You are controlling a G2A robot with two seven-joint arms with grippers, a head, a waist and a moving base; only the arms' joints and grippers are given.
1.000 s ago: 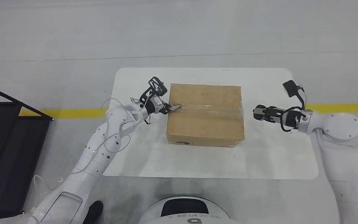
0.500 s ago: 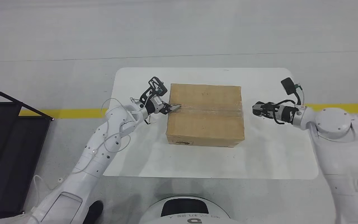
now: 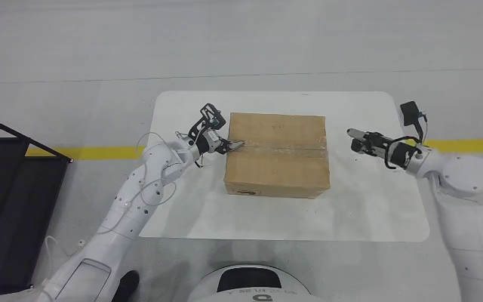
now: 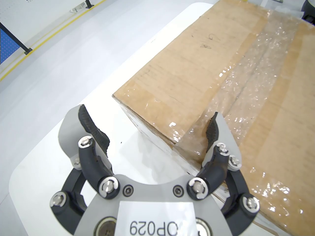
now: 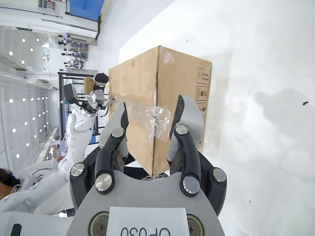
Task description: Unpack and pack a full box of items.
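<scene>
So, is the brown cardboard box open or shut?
Shut: the brown cardboard box has both top flaps lying flat, and clear plastic tape covers the seam between them.

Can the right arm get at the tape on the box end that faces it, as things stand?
Probably yes. The right pincer is open and points at the tape on that end of the box, a small gap away; I see nothing between them.
</scene>
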